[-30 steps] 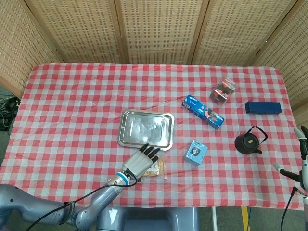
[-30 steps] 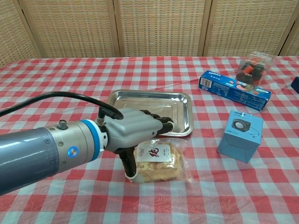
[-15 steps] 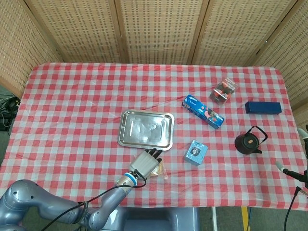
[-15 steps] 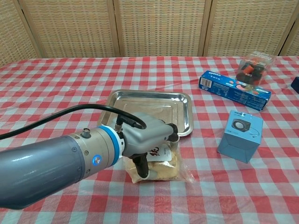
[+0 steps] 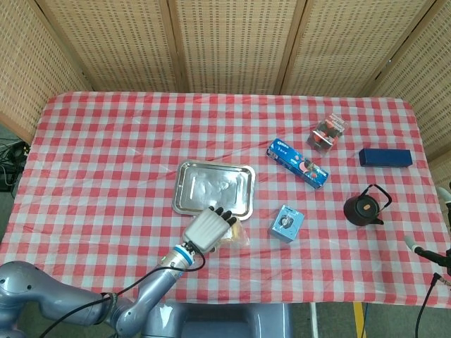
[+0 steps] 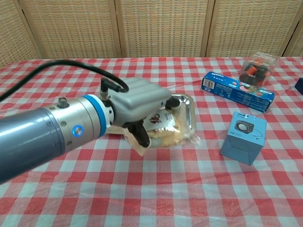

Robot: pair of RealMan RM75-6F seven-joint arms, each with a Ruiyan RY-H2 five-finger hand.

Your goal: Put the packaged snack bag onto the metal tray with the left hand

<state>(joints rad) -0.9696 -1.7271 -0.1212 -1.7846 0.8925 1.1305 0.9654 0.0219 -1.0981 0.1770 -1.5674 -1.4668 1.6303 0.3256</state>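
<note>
Head view: the grey left hand covers most of the clear packaged snack bag, just below the shiny rectangular metal tray. The right hand is cut off; grip unclear.

Chest view: the left hand grips the bag between thumb and fingers, off the red-checked tablecloth, hiding much of the tray.

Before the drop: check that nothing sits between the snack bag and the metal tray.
Nothing visible does. The left hand holds the snack bag at the near edge of the metal tray, whose surface shows bare in the head view. The blue box stands off to the side.
</note>
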